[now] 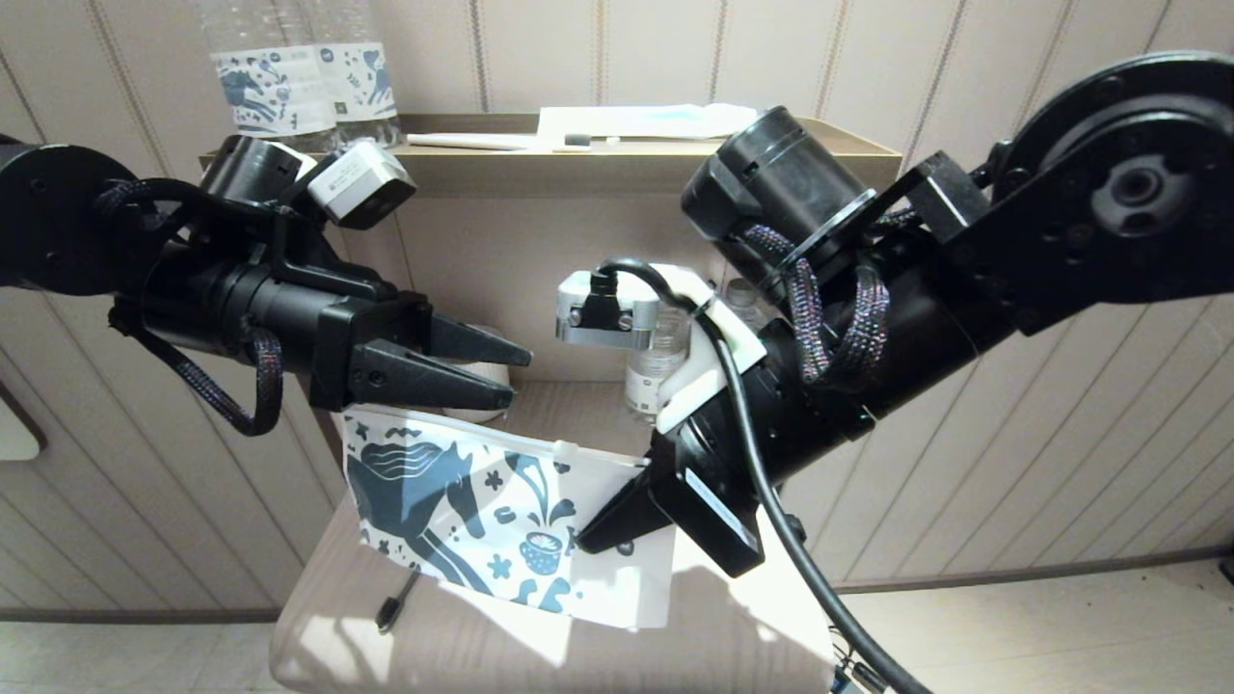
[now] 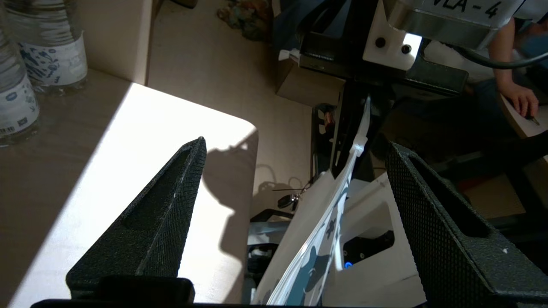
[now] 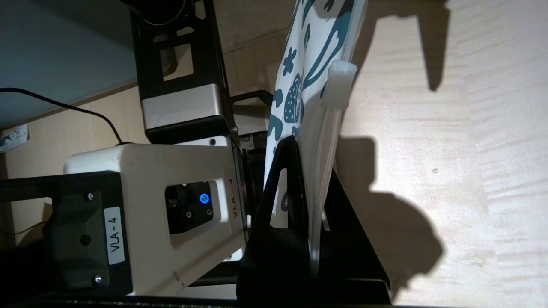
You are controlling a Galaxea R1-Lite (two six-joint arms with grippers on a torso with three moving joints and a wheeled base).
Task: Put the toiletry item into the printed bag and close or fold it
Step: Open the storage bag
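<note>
The printed bag [image 1: 453, 501], white with a dark-blue horse, hangs above the beige table [image 1: 540, 655]. My right gripper [image 1: 590, 540] is shut on its right end, just below the zip edge; the bag [image 3: 317, 51] runs up between those jaws [image 3: 314, 162]. My left gripper [image 1: 516, 376] stands open just above the bag's top left corner, touching nothing. In the left wrist view the bag's zip edge [image 2: 317, 244] passes between the spread fingers [image 2: 295, 143]. The white zip slider [image 1: 564, 451] sits right of centre. The toiletry item is hidden. A small dark object [image 1: 390, 612] on a thin stem shows below the bag's lower left corner.
On the shelf behind stand horse-labelled clear bottles [image 1: 289, 87], a white-handled toothbrush [image 1: 472, 142] and a flat white-and-blue packet [image 1: 646, 120]. Small clear bottles [image 1: 660, 361] stand on the table behind my right wrist. The table's rounded corner [image 2: 244, 128] drops to the floor.
</note>
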